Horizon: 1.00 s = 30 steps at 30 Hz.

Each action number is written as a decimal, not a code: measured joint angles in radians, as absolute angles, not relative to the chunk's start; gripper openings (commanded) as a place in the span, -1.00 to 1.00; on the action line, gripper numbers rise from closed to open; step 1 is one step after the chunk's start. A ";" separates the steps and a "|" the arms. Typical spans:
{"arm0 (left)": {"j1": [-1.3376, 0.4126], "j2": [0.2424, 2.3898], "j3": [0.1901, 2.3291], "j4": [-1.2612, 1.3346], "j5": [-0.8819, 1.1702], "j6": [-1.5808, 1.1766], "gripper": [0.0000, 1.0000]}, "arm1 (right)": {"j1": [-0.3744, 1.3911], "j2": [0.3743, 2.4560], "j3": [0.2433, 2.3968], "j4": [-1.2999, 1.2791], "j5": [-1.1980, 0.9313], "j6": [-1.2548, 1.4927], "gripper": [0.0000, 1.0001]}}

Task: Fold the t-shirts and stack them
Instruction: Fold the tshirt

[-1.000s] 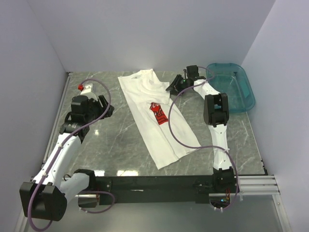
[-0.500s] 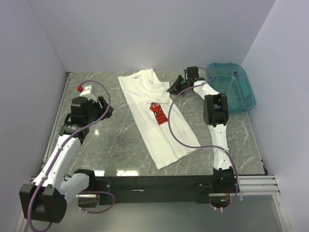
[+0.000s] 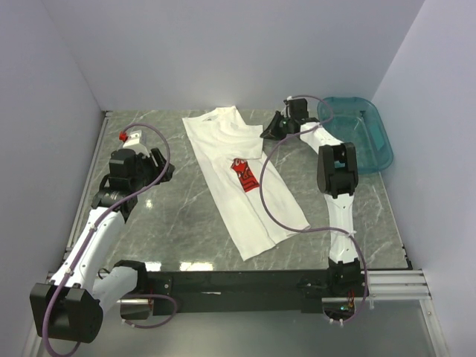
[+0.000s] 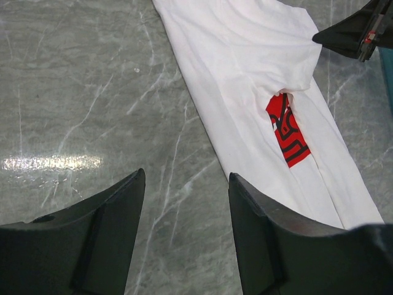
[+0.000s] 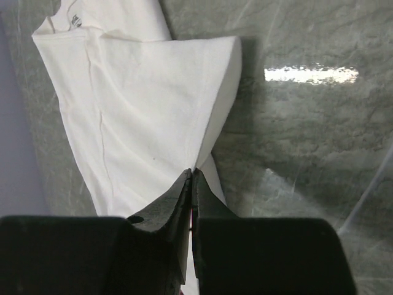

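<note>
The right jaws are pinched tight on a side fold of the white, red-printed t-shirt (image 3: 223, 152), which lies folded lengthwise mid-worktop (image 3: 171, 219). The left jaws stand partly apart above the marble beside it, holding nothing.

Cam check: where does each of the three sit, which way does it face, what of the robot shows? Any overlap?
Top external: fixed above and behind the bases, looking down over the table; left arm, right arm, t-shirt, basin.
Left wrist: on the left arm, facing across the table toward the t-shirt; open left fingers at the bottom.
Right wrist: on the right arm, looking down at the t-shirt edge pinched by shut right fingers.
Shared: top and left wrist both show the red print and the right fingers.
</note>
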<state>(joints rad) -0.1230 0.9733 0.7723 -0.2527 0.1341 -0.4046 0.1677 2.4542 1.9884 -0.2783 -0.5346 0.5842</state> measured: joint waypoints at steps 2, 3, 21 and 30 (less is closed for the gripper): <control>-0.123 0.973 0.772 -0.253 0.134 -0.405 0.25 | 0.174 2.429 1.972 -0.273 -0.517 0.558 -0.87; -0.123 0.973 0.772 -0.253 0.134 -0.405 0.25 | 0.179 2.420 1.969 -0.273 -0.508 0.543 -0.87; -0.123 0.972 0.757 -0.252 0.135 -0.405 0.25 | 0.387 2.349 1.969 -0.355 -0.249 0.184 -0.84; -0.123 0.972 0.757 -0.252 0.135 -0.405 0.25 | 0.546 2.326 1.969 -0.372 -0.048 -0.054 -0.74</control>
